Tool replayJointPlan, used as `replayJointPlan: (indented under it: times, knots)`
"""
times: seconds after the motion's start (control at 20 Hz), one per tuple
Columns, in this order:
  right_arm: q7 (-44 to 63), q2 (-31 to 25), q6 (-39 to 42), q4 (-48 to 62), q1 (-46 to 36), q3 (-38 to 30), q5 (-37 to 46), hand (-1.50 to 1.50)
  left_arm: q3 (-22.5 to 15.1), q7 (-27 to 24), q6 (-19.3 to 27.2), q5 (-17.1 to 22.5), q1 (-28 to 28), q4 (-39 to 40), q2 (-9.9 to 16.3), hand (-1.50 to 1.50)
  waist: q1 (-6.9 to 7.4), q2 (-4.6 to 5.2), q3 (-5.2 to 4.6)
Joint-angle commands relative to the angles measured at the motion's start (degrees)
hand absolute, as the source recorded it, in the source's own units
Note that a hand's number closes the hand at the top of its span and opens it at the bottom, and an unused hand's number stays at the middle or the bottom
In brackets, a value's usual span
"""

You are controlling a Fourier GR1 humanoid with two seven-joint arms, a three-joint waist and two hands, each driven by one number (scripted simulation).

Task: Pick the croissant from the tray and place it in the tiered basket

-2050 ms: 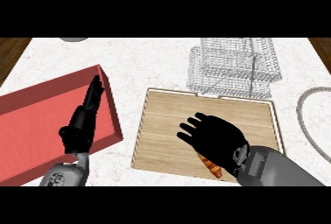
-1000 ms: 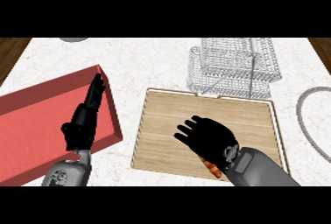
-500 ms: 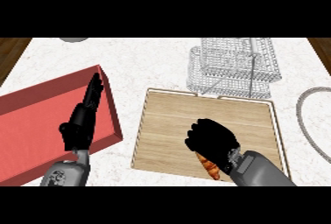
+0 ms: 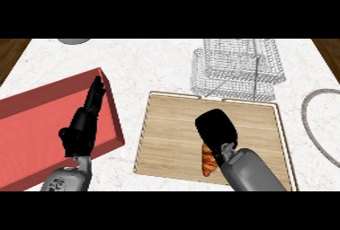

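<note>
The croissant (image 4: pixel 208 162) is held in my right hand over the wooden tray (image 4: pixel 166 134), near its front edge. My right hand (image 4: pixel 216 127) is closed on it, turned so its back faces up and its fingers are curled under, out of sight. The croissant's far end reaches under the heel of that hand, and the right forearm hides its right side. The hand's fingers curl round the croissant. The wire tiered basket (image 4: pixel 235 67) stands behind the tray with nothing in it. My left hand (image 4: pixel 81 128) rests open, fingers up, over the red box.
A red box (image 4: pixel 33 130) sits at the left of the counter. A grey ring-shaped rim (image 4: pixel 312 121) shows at the right edge, and part of a grey object (image 4: pixel 74 41) at the back left. Dark wood borders the counter's far corners.
My right hand has moved farther out over the tray and turned, its spread fingers coming together. More of the croissant now shows beside the wrist. The left hand has stayed still.
</note>
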Motion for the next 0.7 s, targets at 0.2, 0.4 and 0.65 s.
replayJointPlan:
  times: [0.2,0.4,0.65]
  knots:
    - [34.5,4.8,-4.5,4.2,-4.9,-4.9,-5.6,1.5,-0.5,-1.4,-1.1,0.5,-0.4,1.1,-0.2,0.0,2.86,0.8,0.35]
    - [46.2,4.9,-8.9,4.4,-10.5,-1.6,-8.3,1.5,-1.5,-3.7,-0.4,-0.3,-0.1,4.1,-1.8,0.0,2.01,0.69,0.32]
    - [56.8,4.9,-7.4,-0.8,-18.3,0.1,-10.2,1.5,-0.2,-0.5,-1.5,0.2,-1.6,1.7,0.2,0.0,1.96,0.26,0.3]
